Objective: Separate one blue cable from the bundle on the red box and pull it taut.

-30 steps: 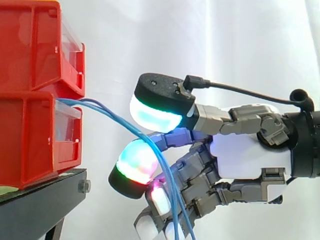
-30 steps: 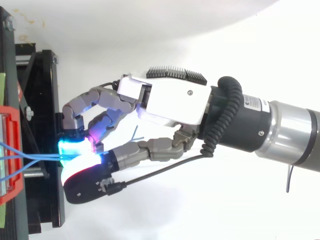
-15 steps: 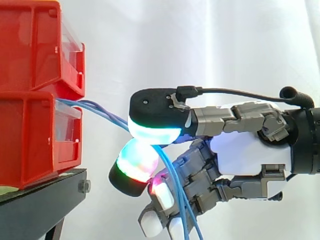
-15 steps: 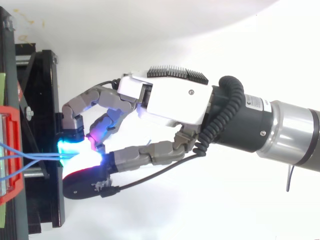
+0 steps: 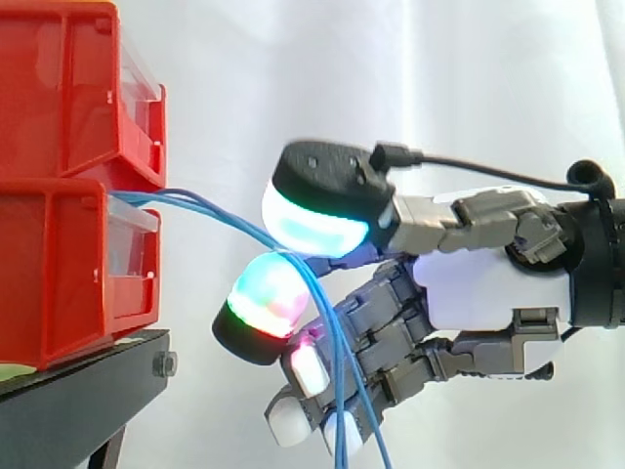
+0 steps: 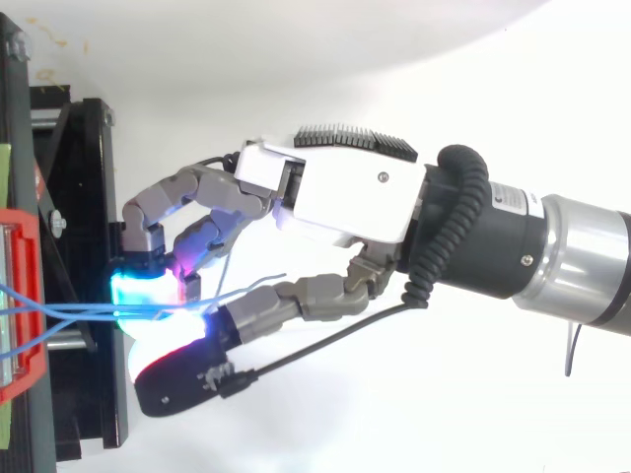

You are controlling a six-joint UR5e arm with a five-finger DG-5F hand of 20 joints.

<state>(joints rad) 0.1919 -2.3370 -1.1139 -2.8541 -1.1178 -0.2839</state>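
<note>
Side view, and nearest us the thin blue cables [image 5: 220, 213] leave the lower red plastic bin [image 5: 68, 274] at left, arc rightward in a slack curve and drop in front of the curled fingers [image 5: 391, 332]. The robot hand [image 5: 488, 293] is partly open around them: glowing thumb pad [image 5: 312, 220] above, green-red pad [image 5: 264, 305] below, strands threaded between. The bin sits on the black stand [image 5: 88, 391], with the white curtain [image 5: 410, 78] far behind.
</note>
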